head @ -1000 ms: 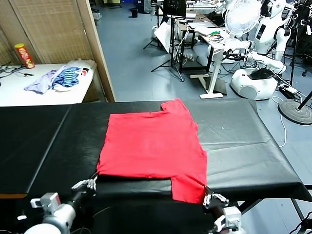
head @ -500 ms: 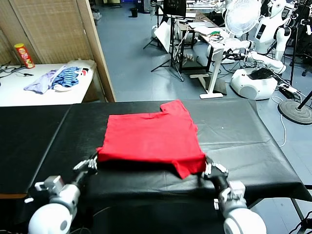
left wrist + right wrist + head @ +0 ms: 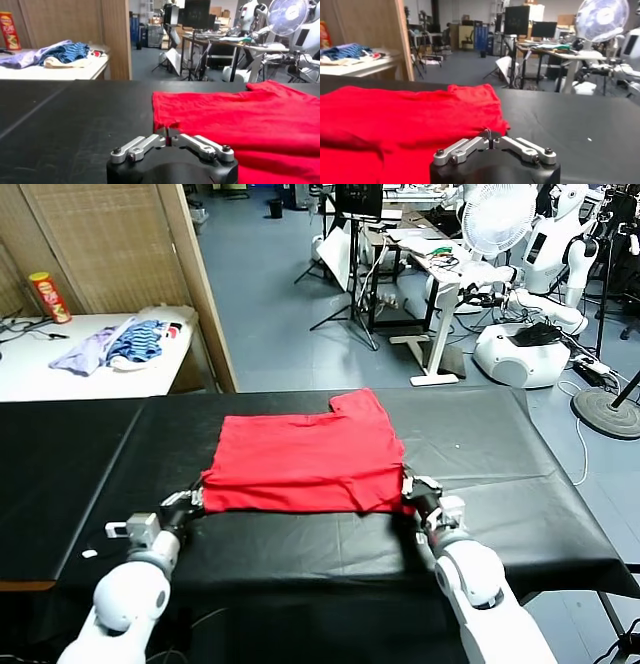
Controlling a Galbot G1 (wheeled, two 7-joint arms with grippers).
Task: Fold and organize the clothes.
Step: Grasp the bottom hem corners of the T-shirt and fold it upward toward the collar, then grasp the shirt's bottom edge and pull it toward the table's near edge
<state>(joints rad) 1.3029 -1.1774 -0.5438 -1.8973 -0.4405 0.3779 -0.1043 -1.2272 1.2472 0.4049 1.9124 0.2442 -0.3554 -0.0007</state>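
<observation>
The shirt (image 3: 305, 464) is soft bright red cloth, folded into a wide flat rectangle in the middle of the black table (image 3: 480, 454). Its long axis runs left to right across the table. One short sleeve (image 3: 362, 406) sticks out at the far right corner, pointing away from the robot. The near edge is a rounded, doubled fold, and the cloth lies mostly smooth with a few shallow wrinkles. No print, tag or writing shows on the upturned side.

The left gripper (image 3: 190, 501) is raised above the table at the near left corner of the shirt. In the left wrist view its metal fingers (image 3: 145, 145) meet at the tips right at the frayed-looking corner of the cloth; I cannot tell whether they pinch it or have let go. The right gripper (image 3: 418, 492) is at the near right corner. Its fingertips also come together at the red edge in the right wrist view, and again I cannot tell.

The table cover is matte black with faint creases. Far left, on a white table (image 3: 30, 379), lie a heap of purple and blue-striped clothes (image 3: 120, 344) and a red can (image 3: 48, 297) with a yellow lid; its label is unreadable. A white fan (image 3: 497, 216) stands behind.
</observation>
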